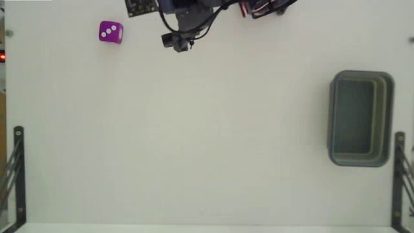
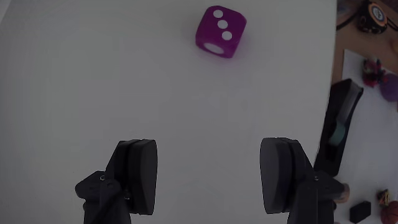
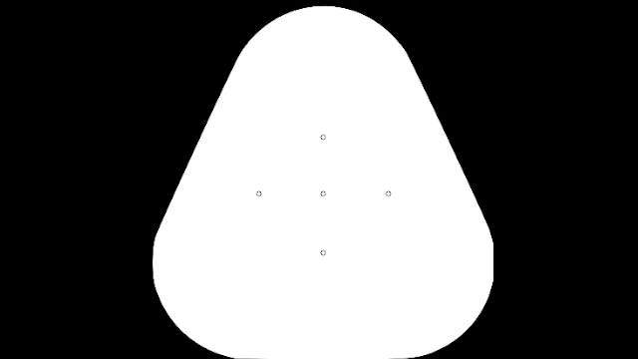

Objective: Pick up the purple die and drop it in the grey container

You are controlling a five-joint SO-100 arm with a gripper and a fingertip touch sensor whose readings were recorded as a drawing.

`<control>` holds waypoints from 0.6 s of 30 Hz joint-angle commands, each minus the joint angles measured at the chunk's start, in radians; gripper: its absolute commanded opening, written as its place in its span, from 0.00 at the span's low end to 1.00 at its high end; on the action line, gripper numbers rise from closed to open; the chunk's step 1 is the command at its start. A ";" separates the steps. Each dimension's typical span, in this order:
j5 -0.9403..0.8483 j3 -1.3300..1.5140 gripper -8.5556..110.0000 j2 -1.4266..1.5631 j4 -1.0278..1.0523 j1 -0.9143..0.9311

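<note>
A smooth white table [image 1: 207,142] fills the fixed view. The purple die [image 1: 110,32] (a rounded cube, three white dots up) is seen near its upper left, well apart from the thick-rimmed, hollow grey container [image 1: 387,116] at the right. In the wrist view, the gripper [image 2: 210,177] is spread wide, holding nothing, short of the die.
</note>
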 commanded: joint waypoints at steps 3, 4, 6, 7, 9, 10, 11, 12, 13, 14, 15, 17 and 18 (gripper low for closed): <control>0.005 -0.017 1.00 -0.036 -0.057 0.021; 0.005 -0.021 1.00 -0.050 -0.068 0.021; 0.005 -0.027 1.00 -0.075 -0.086 0.021; 0.005 -0.031 1.00 -0.089 -0.096 0.021; 0.005 -0.039 1.00 -0.113 -0.113 0.021; 0.005 -0.043 1.00 -0.127 -0.122 0.021; 0.005 -0.047 1.00 -0.137 -0.129 0.021; 0.005 -0.052 1.00 -0.151 -0.138 0.021; 0.005 -0.057 1.00 -0.166 -0.147 0.021; 0.005 -0.060 1.00 -0.175 -0.153 0.021; 0.005 -0.066 1.00 -0.190 -0.162 0.021; 0.005 -0.076 1.00 -0.214 -0.177 0.021; 0.005 -0.082 1.00 -0.228 -0.185 0.021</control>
